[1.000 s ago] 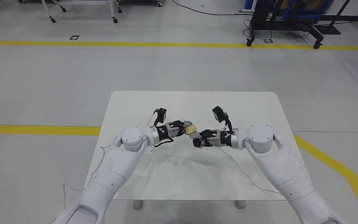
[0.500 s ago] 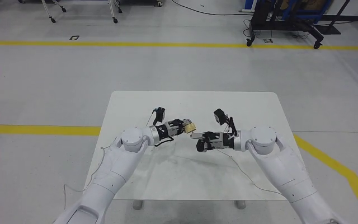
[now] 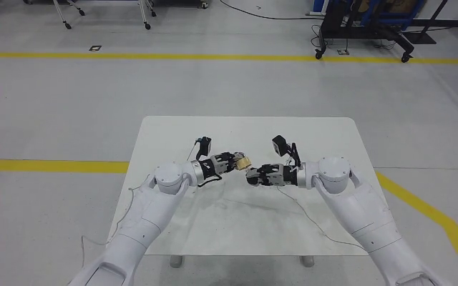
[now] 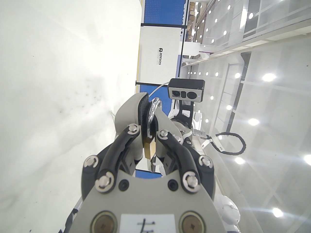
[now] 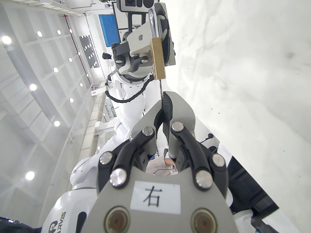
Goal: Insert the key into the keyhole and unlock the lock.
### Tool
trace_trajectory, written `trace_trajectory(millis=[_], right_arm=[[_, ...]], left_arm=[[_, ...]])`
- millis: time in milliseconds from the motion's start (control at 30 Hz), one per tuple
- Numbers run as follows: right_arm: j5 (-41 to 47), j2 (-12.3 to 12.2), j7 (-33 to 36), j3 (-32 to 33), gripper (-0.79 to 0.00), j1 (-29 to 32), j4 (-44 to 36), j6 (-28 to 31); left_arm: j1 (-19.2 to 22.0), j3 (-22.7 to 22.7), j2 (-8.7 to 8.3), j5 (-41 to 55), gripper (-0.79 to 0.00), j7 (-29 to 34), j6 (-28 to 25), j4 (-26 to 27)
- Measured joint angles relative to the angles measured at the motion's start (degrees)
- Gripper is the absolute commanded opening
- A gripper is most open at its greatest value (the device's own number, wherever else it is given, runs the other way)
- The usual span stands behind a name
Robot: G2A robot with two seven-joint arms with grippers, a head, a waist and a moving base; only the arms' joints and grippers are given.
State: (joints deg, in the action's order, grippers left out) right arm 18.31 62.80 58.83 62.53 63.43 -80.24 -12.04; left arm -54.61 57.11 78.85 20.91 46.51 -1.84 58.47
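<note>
Both arms meet over the middle of the white counter [image 3: 322,136], about halfway between its left and right edges and somewhat nearer its far edge than its near one. The left claw [image 4: 149,105] is closed down on the lock [image 5: 158,59], a small brass padlock. Its 2 fingers pinch the silver shackle between their dark pads, and the brass body sticks out of the grip toward the other arm. The lock is held off the counter surface and touches nothing but this claw and the key. The right claw [image 5: 165,101] is nearly fully closed, its 2 fingers pressed on the head of the key [image 5: 160,88], so only the thin metal blade shows beyond the fingertips. In the right wrist view the blade runs in line with the long axis of the lock body, and its tip meets the body's end face, where the keyhole sits. How far the blade has gone in cannot be told. From the top view the 2 claws point at each other, tip to tip, with the lock between them.
</note>
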Motion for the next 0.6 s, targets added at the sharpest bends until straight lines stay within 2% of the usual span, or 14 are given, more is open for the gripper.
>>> trace_trajectory(millis=[33, 67, 100, 133, 167, 433, 600], right_arm=[[0.0, 0.0, -0.2, -0.1, -0.785, -0.2, 0.1, -0.1], [0.2, 0.1, -0.4, -0.2, -0.646, -0.4, 0.2, -0.3], [0.3, 0.1, -0.5, -0.3, -0.434, -0.5, 0.3, -0.3], [0.6, 0.2, -0.5, -0.4, -0.018, -0.5, 0.3, -0.1], [1.0, 0.2, -0.2, -0.4, 0.0, -0.5, 0.2, 0.6], [0.8, 0.1, 0.9, -0.4, 0.0, -0.4, 0.1, 1.5], [0.8, 0.1, 0.9, -0.4, 0.0, -0.4, 0.1, 1.5]], left_arm=[[0.0, 0.0, 0.0, 0.1, -0.785, 0.1, -0.1, 0.0], [0.0, 0.1, -0.01, 0.2, -0.785, 0.2, -0.1, 0.1], [-0.1, 0.1, -0.01, 0.3, -0.785, 0.2, -0.2, 0.1], [-0.2, 0.3, -0.01, 0.5, -0.785, 0.0, -0.5, 0.2], [-0.4, 0.5, -0.01, 0.6, -0.785, -0.8, -1.3, 0.4], [-3.6, 2.4, 0.04, 1.8, -0.785, -9.5, -5.4, 2.5], [-6.1, 2.2, 0.21, -0.5, -0.785, -15.3, -10.2, 4.6]])
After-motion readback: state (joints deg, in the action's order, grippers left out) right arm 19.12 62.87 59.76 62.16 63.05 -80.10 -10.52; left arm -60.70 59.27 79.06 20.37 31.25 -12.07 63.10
